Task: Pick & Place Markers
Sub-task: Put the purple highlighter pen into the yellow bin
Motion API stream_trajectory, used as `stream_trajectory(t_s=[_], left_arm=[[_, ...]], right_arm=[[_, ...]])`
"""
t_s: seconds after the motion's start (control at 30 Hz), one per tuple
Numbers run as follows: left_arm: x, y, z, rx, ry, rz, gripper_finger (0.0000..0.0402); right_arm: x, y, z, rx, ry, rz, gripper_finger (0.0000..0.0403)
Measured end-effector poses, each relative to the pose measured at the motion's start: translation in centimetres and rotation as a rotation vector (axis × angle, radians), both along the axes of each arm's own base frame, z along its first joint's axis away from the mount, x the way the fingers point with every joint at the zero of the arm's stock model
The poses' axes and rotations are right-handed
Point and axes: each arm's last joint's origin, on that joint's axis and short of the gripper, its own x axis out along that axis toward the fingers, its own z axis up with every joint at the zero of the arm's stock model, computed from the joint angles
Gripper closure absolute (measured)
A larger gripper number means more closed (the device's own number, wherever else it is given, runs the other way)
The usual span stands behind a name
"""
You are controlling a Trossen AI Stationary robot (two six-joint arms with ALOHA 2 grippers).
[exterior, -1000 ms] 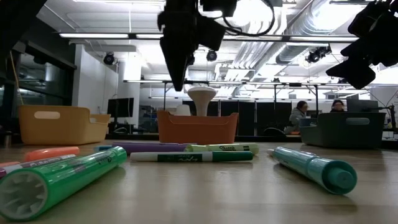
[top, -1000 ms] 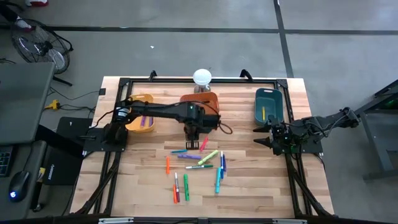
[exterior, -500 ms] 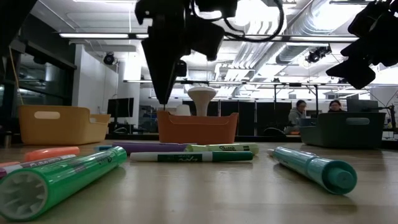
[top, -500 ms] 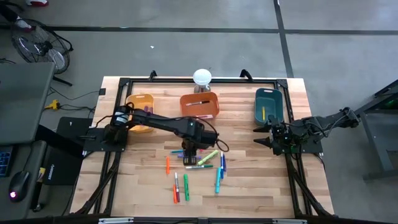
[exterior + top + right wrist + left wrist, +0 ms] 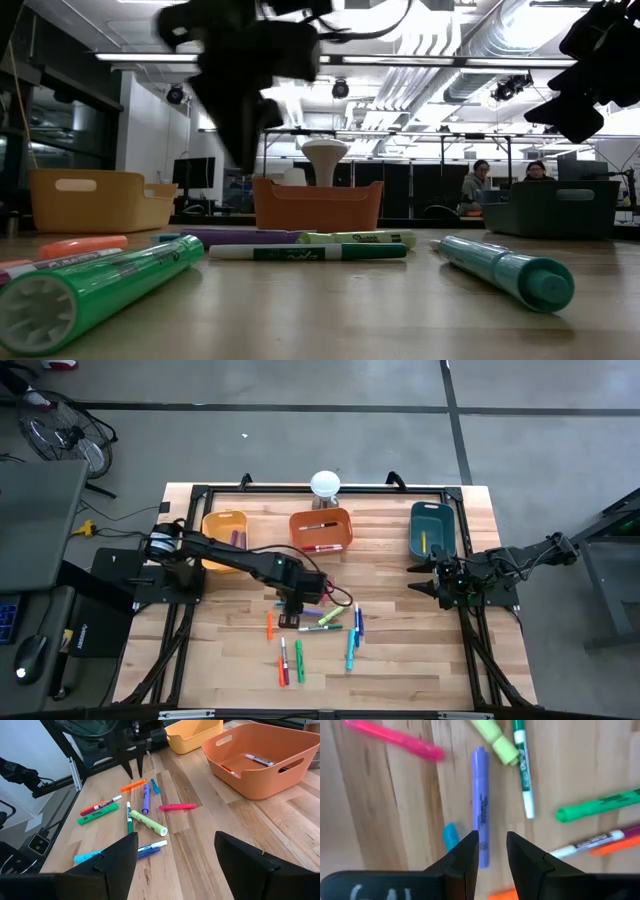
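Observation:
The markers [image 5: 318,625] lie scattered on the wooden table's middle; a few more lie inside the bins. My left gripper [image 5: 290,617] hovers over the pile's left end, fingers pointing down and open a narrow gap. In the left wrist view its gripper [image 5: 492,852] stands over a purple marker [image 5: 480,820], with a pink marker [image 5: 395,740], a yellow-green highlighter [image 5: 496,741] and a green-capped white marker [image 5: 522,770] beyond. The right wrist view shows the left gripper [image 5: 135,765] clear of the table. My right gripper [image 5: 438,582] waits open at the table's right side.
Three bins stand along the far side: a yellow bin [image 5: 225,540], an orange bin [image 5: 321,530] with markers in it, and a teal bin [image 5: 431,528] holding a yellow marker. A white stand [image 5: 325,485] is at the far edge. People sit in the room behind [image 5: 482,182].
My left gripper has travelled from beside the orange bin toward the table's near edge and a little left, and has come lower, ending over the left end of the marker pile. The markers on the table have stayed where they were.

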Motion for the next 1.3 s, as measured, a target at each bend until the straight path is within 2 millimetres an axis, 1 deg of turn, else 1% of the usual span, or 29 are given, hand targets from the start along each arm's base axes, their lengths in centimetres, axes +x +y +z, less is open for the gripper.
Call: stream_trajectory(t_s=[0.07, 0.13, 0.17, 0.27, 0.43, 0.53, 0.7, 0.77, 0.83, 0.93, 1.03, 1.13, 1.23, 1.3], left_arm=[[0.2, -0.1, -0.6, 0.007, -0.044, -0.037, 0.0301], [-0.3, -0.3, -1.3, 0.005, -0.017, -0.084, 0.0293], [-0.2, -0.3, -1.3, -0.009, -0.029, -0.097, 0.0285], [0.0, -0.5, -1.3, -0.024, -0.06, -0.103, 0.0249], [0.2, -0.1, -1.4, 0.048, -0.078, -0.059, 0.0177], [0.2, -0.1, -1.5, 0.062, -0.075, -0.054, 0.0152], [0.5, -0.4, -2.7, 0.071, -0.047, -0.053, 0.015], [1.0, -0.5, -3.0, 0.067, -0.064, -0.049, 0.0153], [0.8, -0.4, -3.4, 0.079, -0.039, -0.047, 0.0155], [1.1, -0.4, -3.3, 0.081, -0.064, -0.04, 0.0158], [1.3, -0.5, -4.1, 0.088, -0.049, -0.04, 0.0158], [1.3, -0.7, -3.9, 0.088, -0.064, -0.046, 0.0158], [1.5, -0.9, -4.6, 0.094, -0.049, -0.054, 0.0158], [1.4, -1.0, -4.7, 0.1, -0.041, -0.053, 0.0158]], right_arm=[[0.0, 0.0, 0.0, 0.0, 0.001, 0.0, 0.0151], [0.0, 0.0, -0.1, -0.002, 0.007, 0.0, 0.015], [0.0, 0.0, -0.1, -0.003, 0.008, 0.0, 0.0151], [0.1, 0.0, -0.1, -0.004, 0.014, 0.001, 0.015], [0.2, 0.0, -0.2, -0.006, 0.021, 0.0, 0.015], [0.2, 0.0, -0.1, -0.006, 0.02, 0.0, 0.0151], [0.2, 0.0, -0.1, -0.006, 0.019, 0.0, 0.0151], [0.2, 0.0, -0.1, -0.006, 0.019, 0.0, 0.015], [0.2, 0.0, -0.1, -0.006, 0.019, 0.0, 0.0151], [0.2, 0.0, -0.1, -0.006, 0.019, 0.0, 0.015], [0.2, 0.1, -0.1, -0.006, 0.018, 0.0, 0.0151], [0.2, 0.0, -0.1, -0.006, 0.019, 0.0, 0.0151], [0.2, 0.0, -0.1, -0.006, 0.019, 0.0, 0.015], [0.2, 0.1, -0.1, -0.006, 0.019, 0.0, 0.0151]])
